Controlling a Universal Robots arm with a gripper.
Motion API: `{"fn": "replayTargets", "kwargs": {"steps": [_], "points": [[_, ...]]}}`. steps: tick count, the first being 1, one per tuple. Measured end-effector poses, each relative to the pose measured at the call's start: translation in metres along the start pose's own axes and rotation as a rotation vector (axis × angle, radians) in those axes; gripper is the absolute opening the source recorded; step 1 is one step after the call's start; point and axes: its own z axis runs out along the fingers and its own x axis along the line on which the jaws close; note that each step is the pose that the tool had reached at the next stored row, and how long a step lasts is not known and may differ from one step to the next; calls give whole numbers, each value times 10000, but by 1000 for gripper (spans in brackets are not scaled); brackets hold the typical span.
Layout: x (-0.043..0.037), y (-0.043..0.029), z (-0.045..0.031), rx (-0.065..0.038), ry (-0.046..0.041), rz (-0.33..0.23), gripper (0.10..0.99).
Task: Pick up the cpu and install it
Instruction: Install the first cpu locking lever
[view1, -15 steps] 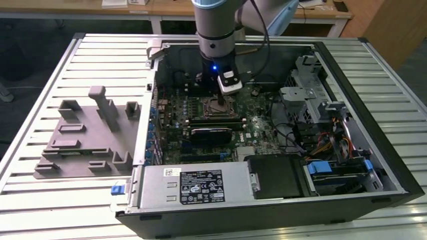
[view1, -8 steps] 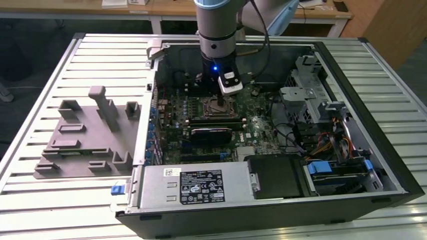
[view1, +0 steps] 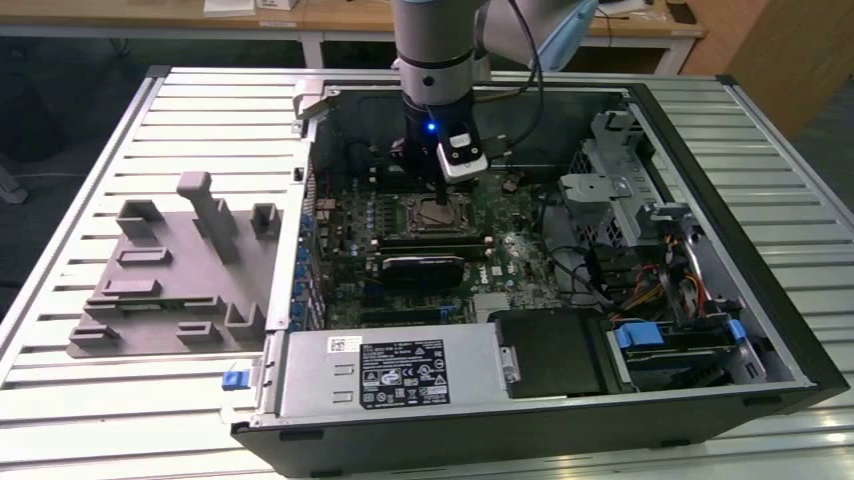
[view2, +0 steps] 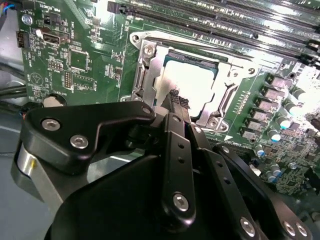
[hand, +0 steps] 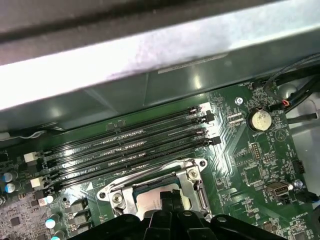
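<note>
Now my gripper (view2: 176, 97) hovers, fingers pressed together, over the cpu (view2: 192, 82) lying in the socket frame (view2: 145, 60); I should stay square, pressing gently.

The exterior view looks down from high and well back, taking in the slatted worktop (view1: 80, 400), the open computer case (view1: 721, 330) and the arm dropping into it. The second wrist view sits close behind the tool (view2: 175, 102), looking along its dark links to the green board (view2: 70, 55) and the metal socket frame (view2: 145, 55) just past the tool's tip. The first wrist view looks from the tool's (hand: 170, 200) other side, equally near, toward the memory slots (hand: 130, 140) and case wall. Both wrist views share the socket frame.
</note>
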Motion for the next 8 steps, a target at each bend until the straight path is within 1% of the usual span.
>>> {"fn": "replayTargets", "kwargs": {"steps": [4, 5, 8], "points": [[-3, 1, 0, 8, 10, -1, 106], [-12, 3, 1, 45, 63, 0, 106], [-59, 17, 9, 162, 299, 0, 106]]}}
